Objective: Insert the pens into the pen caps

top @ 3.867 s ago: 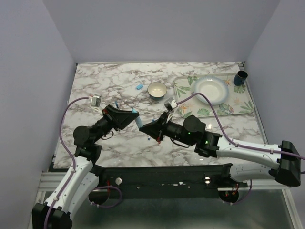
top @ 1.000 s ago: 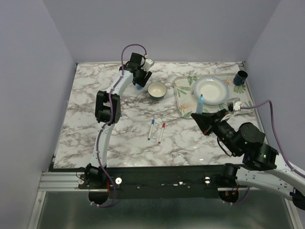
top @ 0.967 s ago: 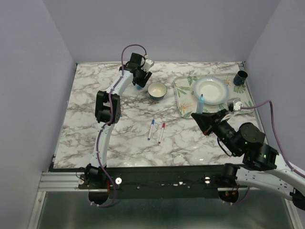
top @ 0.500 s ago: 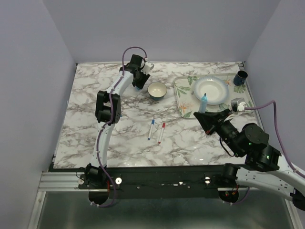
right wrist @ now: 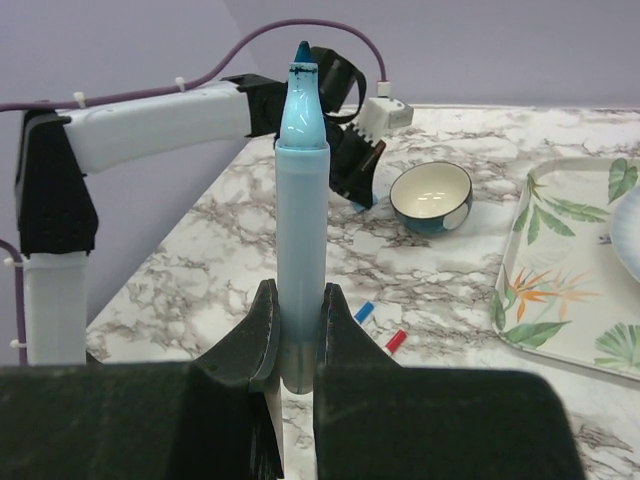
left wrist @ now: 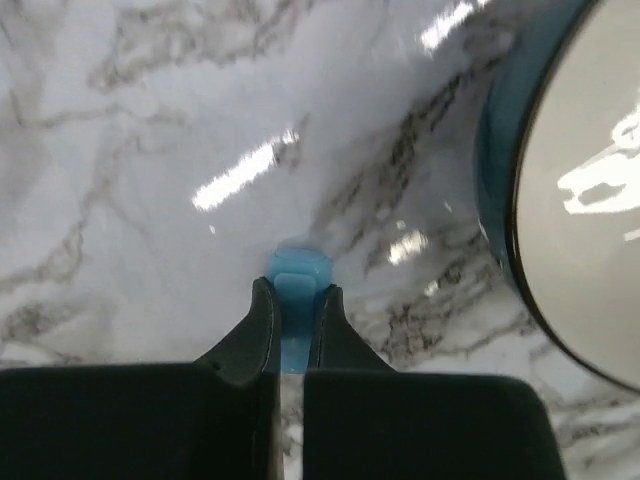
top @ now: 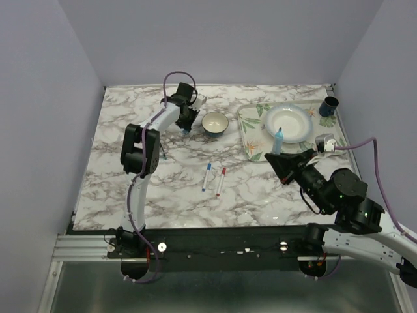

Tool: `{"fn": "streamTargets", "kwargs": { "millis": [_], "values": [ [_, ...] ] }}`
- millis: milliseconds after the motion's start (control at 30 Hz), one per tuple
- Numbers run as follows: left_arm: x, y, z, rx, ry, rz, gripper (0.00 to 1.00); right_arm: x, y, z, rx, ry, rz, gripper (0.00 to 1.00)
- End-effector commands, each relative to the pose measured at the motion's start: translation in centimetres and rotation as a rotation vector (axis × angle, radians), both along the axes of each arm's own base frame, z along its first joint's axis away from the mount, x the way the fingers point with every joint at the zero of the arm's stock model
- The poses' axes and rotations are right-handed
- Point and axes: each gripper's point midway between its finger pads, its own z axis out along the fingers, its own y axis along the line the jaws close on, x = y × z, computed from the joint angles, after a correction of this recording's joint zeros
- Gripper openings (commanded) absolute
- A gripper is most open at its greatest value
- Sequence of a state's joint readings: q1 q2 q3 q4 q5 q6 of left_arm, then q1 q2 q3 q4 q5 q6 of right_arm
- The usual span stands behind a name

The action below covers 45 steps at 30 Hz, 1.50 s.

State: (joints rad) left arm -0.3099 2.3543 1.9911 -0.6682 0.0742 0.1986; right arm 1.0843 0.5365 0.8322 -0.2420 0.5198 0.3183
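A small blue pen cap [left wrist: 297, 272] lies on the marble at the far side, next to the bowl, and my left gripper [left wrist: 296, 300] is shut on it; from above that gripper [top: 186, 126] points down at the table. My right gripper [right wrist: 298, 310] is shut on the lower barrel of a pale blue pen [right wrist: 301, 190] held upright, its bare blue tip on top. In the top view this pen [top: 278, 139] stands over the tray's front part, above the right gripper [top: 279, 155]. Two white pens, one with a blue end [top: 207, 176] and one with a red end [top: 221, 181], lie mid-table.
A small bowl [top: 215, 123] sits just right of the left gripper. A floral tray [top: 251, 151] at the back right carries a white plate [top: 287, 122]. A dark blue cup [top: 329, 106] stands in the far right corner. Purple cables trail from both wrists.
My left gripper has closed on the blue cap, and the left arm has moved far over to the far side and down to the table. The right arm raised the upright pen a little and moved it over toward the tray.
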Motion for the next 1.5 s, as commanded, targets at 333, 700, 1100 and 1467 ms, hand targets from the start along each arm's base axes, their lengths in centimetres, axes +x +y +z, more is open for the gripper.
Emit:
{"fn": "streamTargets", "kwargs": {
  "millis": [333,700,1100,1467],
  "values": [
    [-10.4,-3.8,18.0,-0.641,-0.071,0.209,0.0,-1.0,5.4,-4.5,-0.008,0.169,0.17,0.01],
    [-22.7,-6.4,29.6,-1.283,-0.111,0.272,0.0,-1.4,12.7,-7.4,-0.014,0.28,0.355,0.01],
    [-26.3,-2.5,31.1,-1.315,-0.24,0.462,0.0,-1.4,17.1,-8.9,-0.123,0.3,0.367,0.01],
    [-26.7,-2.3,29.8,-1.321,-0.219,0.487,0.0,-1.3,18.7,-8.5,-0.123,0.296,0.379,0.01]
  ]
}}
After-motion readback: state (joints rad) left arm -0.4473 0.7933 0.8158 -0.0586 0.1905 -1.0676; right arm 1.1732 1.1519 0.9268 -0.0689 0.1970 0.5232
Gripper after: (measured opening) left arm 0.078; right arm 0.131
